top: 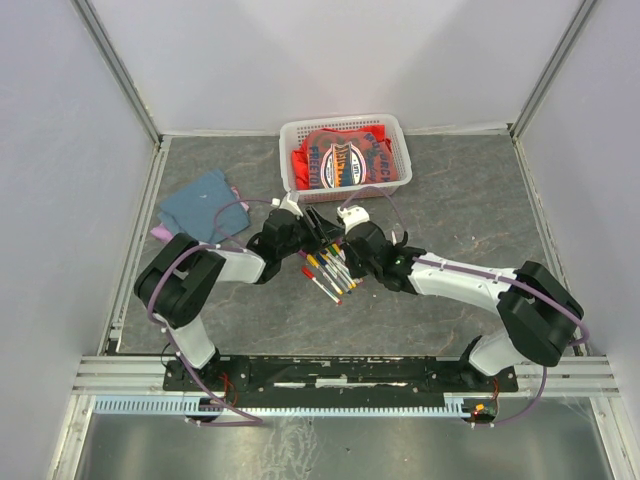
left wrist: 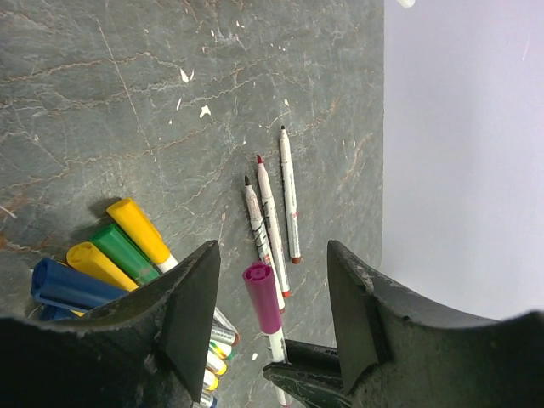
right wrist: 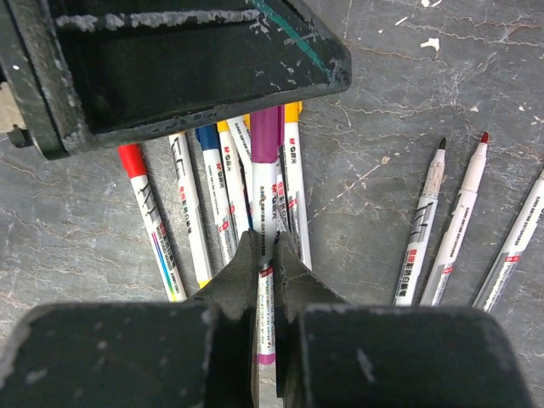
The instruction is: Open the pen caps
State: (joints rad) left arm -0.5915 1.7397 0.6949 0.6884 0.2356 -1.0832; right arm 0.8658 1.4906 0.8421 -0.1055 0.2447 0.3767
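Note:
My right gripper [right wrist: 266,243] is shut on the white barrel of a purple pen [right wrist: 265,200] and holds it above the table. Its purple cap [left wrist: 263,297] sticks up between the two jaws of my left gripper [left wrist: 272,265], which stands open with a gap on each side of the cap. Under them lie several capped pens [right wrist: 191,212] with red, yellow, blue and green caps [left wrist: 127,246]. Three uncapped pens [left wrist: 274,208] lie side by side to the right. In the top view both grippers meet over the pens [top: 330,277] at mid-table.
A white basket [top: 397,130] holding red cloth stands at the back of the grey stone-patterned table. A blue cloth [top: 203,205] lies at the back left. White walls close in the sides and rear.

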